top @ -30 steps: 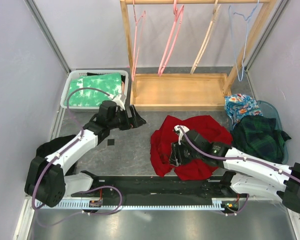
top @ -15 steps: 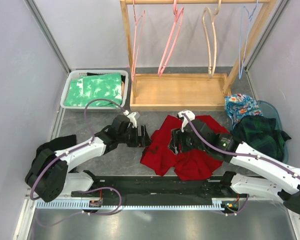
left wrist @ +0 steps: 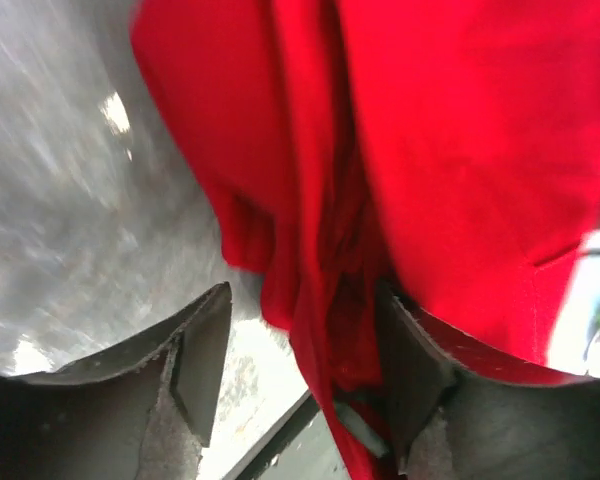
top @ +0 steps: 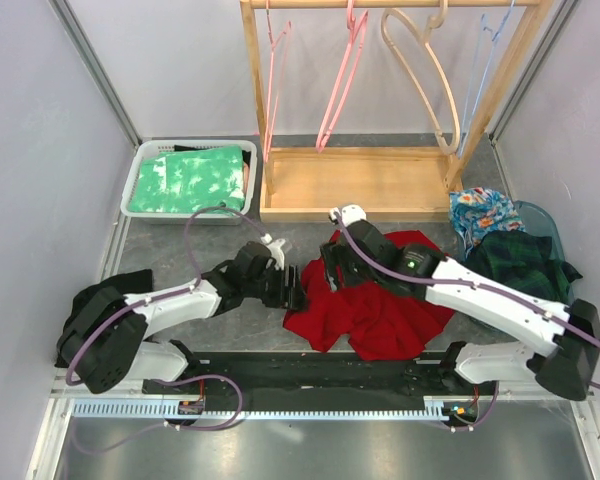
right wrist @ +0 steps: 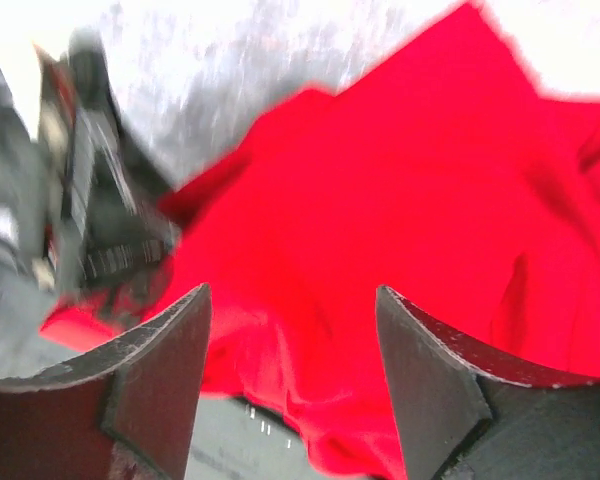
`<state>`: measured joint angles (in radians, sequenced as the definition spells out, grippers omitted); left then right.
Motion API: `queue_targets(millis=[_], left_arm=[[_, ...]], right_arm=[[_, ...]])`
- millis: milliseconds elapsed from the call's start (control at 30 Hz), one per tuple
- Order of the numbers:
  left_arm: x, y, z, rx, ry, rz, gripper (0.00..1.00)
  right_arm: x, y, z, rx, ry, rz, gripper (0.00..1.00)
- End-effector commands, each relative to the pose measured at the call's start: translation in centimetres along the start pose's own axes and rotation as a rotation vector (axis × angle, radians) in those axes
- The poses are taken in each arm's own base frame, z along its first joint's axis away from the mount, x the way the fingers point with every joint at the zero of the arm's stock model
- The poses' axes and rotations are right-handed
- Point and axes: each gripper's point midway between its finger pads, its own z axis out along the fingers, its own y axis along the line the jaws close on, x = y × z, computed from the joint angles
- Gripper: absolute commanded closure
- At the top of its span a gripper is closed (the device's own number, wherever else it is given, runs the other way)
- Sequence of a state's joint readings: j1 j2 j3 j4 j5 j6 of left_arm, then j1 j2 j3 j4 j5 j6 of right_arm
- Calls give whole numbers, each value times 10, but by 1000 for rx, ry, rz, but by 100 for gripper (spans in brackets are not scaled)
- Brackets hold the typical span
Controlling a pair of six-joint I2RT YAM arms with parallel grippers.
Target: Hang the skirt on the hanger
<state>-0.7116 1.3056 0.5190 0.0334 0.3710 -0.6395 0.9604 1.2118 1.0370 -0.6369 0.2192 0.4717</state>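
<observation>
Now both claws crowd the skirt's left edge, nothing lifted yet

Plainly this is the pick-up, already under way. The red skirt lies crumpled on the grey bench, in front of the wooden rack, and none of it looks raised off the surface. The tan hanger hangs from the rack's rail, well apart from the cloth.

The left arm lies low, stretched across the bench toward the middle, with the left claw pointing at the skirt's left border. From its own camera the jaws stand apart, a bunched fold of red cloth running down between them and lying close to one jaw; they have not pinched it. The right arm reaches in from the right, bent over the skirt, and the right claw hangs over the cloth's upper left corner, just beside the other claw. Its jaws are wide, with red cloth below and nothing between them.

To my eye the next move calls for the left jaws to close on that fold, then for the right to find the waistband a little way along, so the two can raise the skirt spread out rather than in a lump. The claws are very near each other and could knock together
</observation>
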Motion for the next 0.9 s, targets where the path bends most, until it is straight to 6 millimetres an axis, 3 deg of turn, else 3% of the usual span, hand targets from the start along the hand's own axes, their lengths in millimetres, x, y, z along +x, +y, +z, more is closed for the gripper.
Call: queue_targets(millis=[0, 133, 167, 300, 367, 467, 700, 800, 833, 867], left_arm=[[26, -7, 6, 27, 72, 19, 41], [44, -11, 7, 19, 106, 43, 50], [49, -10, 6, 16, 115, 44, 52], [66, -11, 4, 8, 140, 45, 57], [72, -5, 2, -15, 148, 33, 64], [76, 2, -3, -52, 144, 23, 72], [73, 8, -8, -88, 125, 30, 81], [73, 8, -9, -97, 129, 31, 97], [72, 8, -9, -100, 127, 32, 98], [71, 8, -10, -105, 124, 30, 98]], right_arm=[[-41, -5, 19, 118, -70, -43, 25], [-54, -36, 49, 280, -54, -18, 21], [-55, -53, 62, 336, -36, 0, 20], [-57, -89, 95, 436, 13, 23, 19], [-57, -102, 113, 461, 33, 34, 19], [-54, -103, 138, 407, 70, 8, 20], [-28, -76, 173, 186, 171, -28, 23], [-13, -67, 180, 100, 219, -11, 39], [-9, -66, 179, 85, 220, -5, 56], [-8, -65, 177, 70, 223, 8, 67]])
